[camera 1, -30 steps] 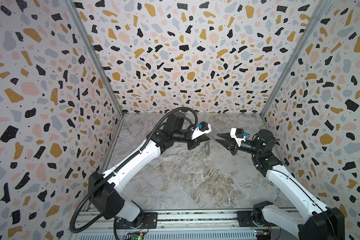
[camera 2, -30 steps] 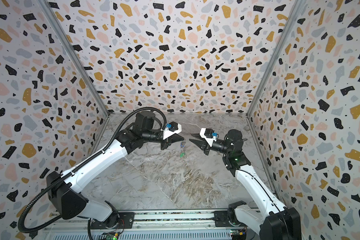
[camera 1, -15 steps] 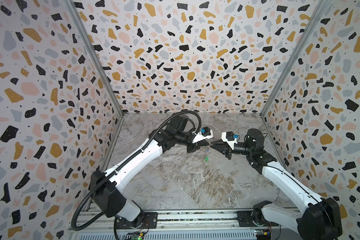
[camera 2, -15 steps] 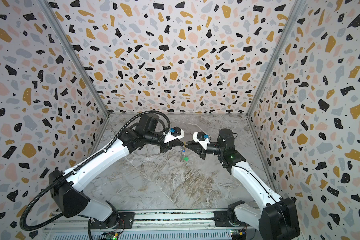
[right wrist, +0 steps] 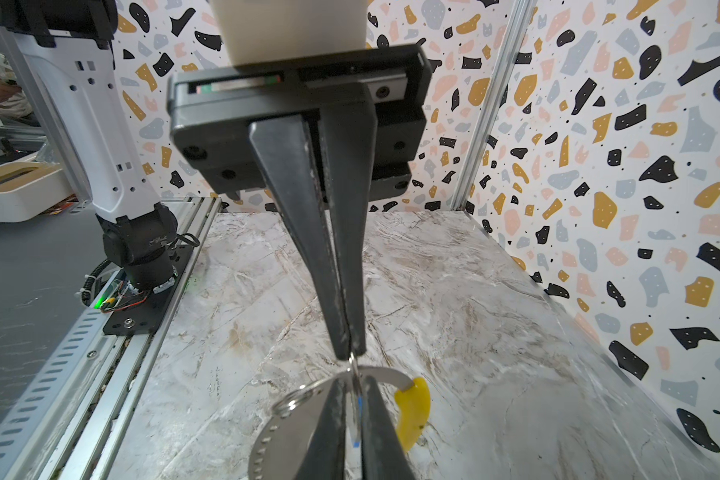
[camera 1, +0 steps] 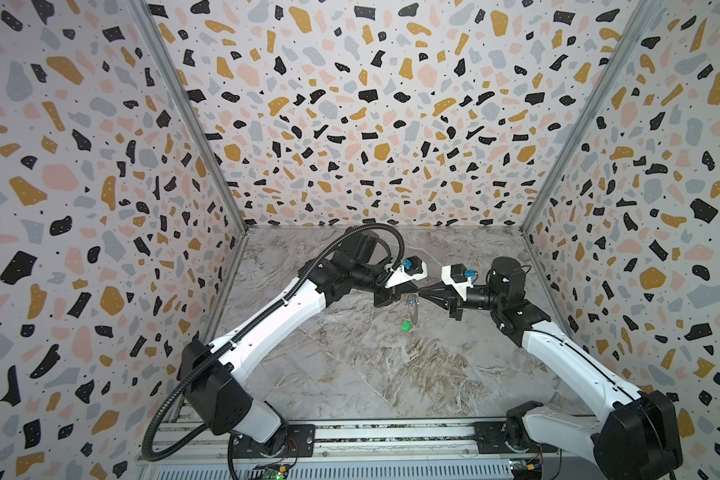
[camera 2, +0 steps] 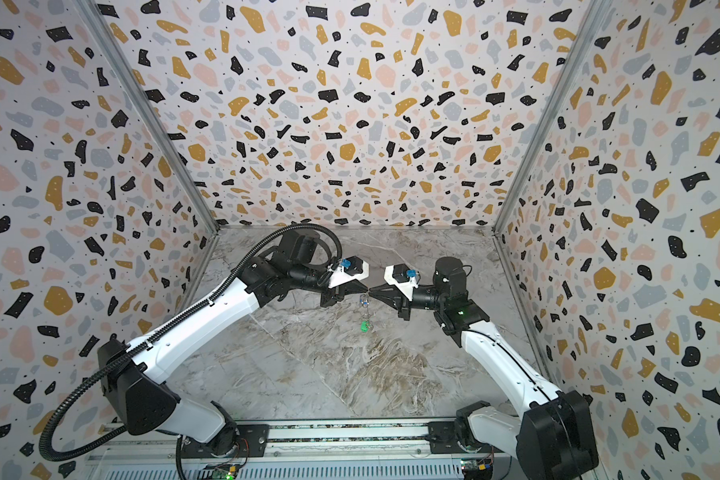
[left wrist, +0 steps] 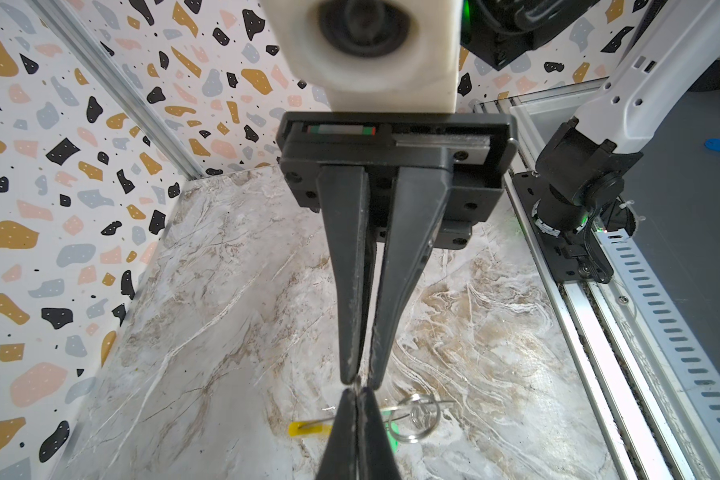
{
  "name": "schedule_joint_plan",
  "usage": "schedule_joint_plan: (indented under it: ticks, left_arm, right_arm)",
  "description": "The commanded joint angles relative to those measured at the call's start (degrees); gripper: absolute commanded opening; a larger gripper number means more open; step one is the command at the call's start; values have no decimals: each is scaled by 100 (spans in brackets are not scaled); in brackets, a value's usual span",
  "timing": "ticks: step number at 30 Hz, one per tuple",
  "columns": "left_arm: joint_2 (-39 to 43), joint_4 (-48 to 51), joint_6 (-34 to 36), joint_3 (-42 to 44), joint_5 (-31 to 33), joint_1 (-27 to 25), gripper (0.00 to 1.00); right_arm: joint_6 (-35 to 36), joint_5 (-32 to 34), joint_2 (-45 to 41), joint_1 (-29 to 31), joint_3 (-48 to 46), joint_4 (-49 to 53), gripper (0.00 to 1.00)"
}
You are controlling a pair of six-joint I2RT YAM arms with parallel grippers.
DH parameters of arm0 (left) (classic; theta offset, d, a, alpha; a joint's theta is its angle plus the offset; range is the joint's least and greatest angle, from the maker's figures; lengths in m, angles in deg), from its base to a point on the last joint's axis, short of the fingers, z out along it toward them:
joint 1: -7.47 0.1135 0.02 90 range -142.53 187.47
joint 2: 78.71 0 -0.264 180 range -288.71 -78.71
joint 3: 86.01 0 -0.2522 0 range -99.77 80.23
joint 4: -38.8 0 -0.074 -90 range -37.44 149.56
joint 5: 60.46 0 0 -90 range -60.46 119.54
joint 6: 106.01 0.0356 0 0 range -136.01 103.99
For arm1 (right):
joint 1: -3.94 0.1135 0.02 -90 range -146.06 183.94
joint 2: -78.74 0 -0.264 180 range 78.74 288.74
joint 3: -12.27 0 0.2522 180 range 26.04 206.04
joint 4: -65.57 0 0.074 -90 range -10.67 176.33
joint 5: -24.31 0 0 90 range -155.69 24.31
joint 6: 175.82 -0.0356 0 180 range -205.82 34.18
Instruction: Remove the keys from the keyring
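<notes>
The keyring [right wrist: 385, 370], yellow sleeve [right wrist: 414, 409] on one arc, hangs above the marble table [camera 1: 371, 365] where two grippers meet tip to tip. The left gripper [right wrist: 352, 356] is clenched on its wire; the right gripper [left wrist: 360, 381] pinches a thin silvery piece, apparently part of the same ring [right wrist: 356, 409]. A green tag [camera 1: 405, 326] dangles below.

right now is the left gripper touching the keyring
Touching. The right wrist view shows the left gripper pinching the keyring by its thin wire between closed tips, close to the yellow sleeve.
</notes>
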Motion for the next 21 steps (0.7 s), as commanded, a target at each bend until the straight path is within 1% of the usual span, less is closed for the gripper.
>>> schedule_joint_plan:
  ticks: [1,7,9,12,15,16,17,18,19,21]
  left_arm:
    - [-20,-9,105,-255,-39,-46,0]
    - [-32,28,141,-269,-47,-55,0]
    - [-33,11,150,-270,-48,-55,0]
    - [-56,22,149,-268,-48,-55,0]
    - [-51,-37,146,-225,1,-55,0]
    - [-24,-120,104,-189,67,-42,4]
    - [29,-230,75,-131,115,-2,17]
    - [99,-395,-39,-50,119,70,25]
    - [206,-727,-296,111,76,195,33]
    - [530,-1641,-839,554,-83,488,42]
  right_arm:
    - [-103,-121,15,41,261,-102,11]
    - [-122,-132,62,62,291,-133,11]
    - [-113,-147,94,68,311,-104,8]
    - [-96,-165,104,78,312,-129,1]
    - [-100,-156,75,76,296,-178,0]
    - [-104,-154,73,76,282,-200,0]
    - [-111,-151,73,76,270,-214,0]
    - [-118,-152,82,76,259,-222,0]
    - [-136,-153,87,76,253,-249,0]
    - [-244,-129,102,76,194,-376,0]
